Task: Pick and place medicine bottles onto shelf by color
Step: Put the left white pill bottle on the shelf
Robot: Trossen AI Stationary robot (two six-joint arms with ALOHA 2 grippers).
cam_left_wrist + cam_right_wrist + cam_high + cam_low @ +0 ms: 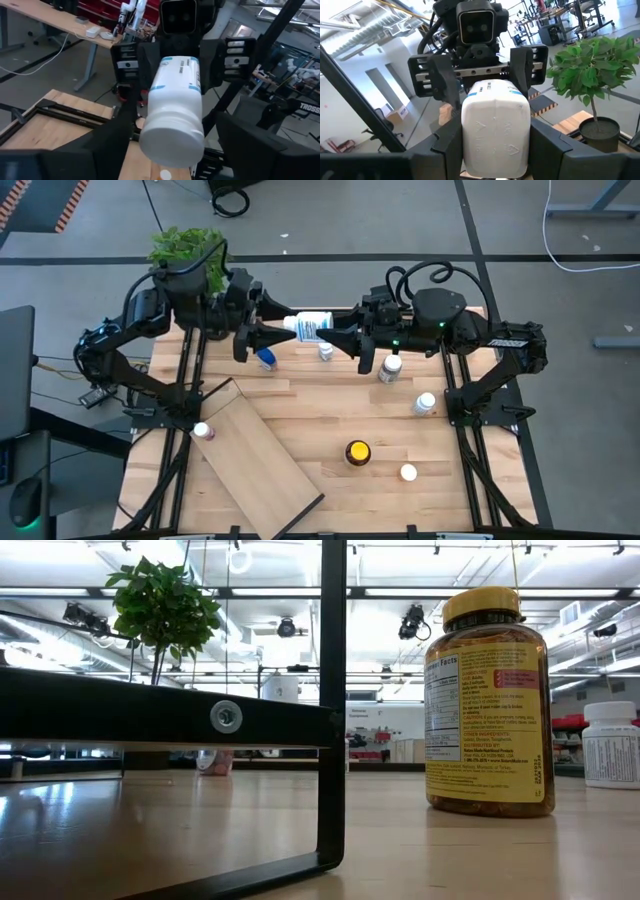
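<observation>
A white medicine bottle point(308, 326) with a blue-edged label hangs level, high over the table's far part, between my two grippers, which face each other. My right gripper point(336, 333) is shut on its bottom end. My left gripper point(280, 330) is open. Its fingers point(100, 145) stand on either side of the white cap point(172, 135), with a gap showing on one side. The pale shelf board point(262, 455) lies slantwise on the table's near left. A pinkish bottle point(203, 431) stands at its left corner. My right gripper pinches the bottle's bottom end point(475, 145) between its two fingers point(547, 145). They come level from the table's right and lie along the bottle's sides. The bottle is lifted clear and lies level, with its cap toward my left gripper.
On the table stand a blue-capped bottle point(266, 358), white-capped bottles point(326, 351) point(390, 367) point(425, 403), another point(408, 473) near the front, and the amber yellow-capped bottle point(357, 452) point(488, 700). A potted plant point(190, 265) stands at the far left.
</observation>
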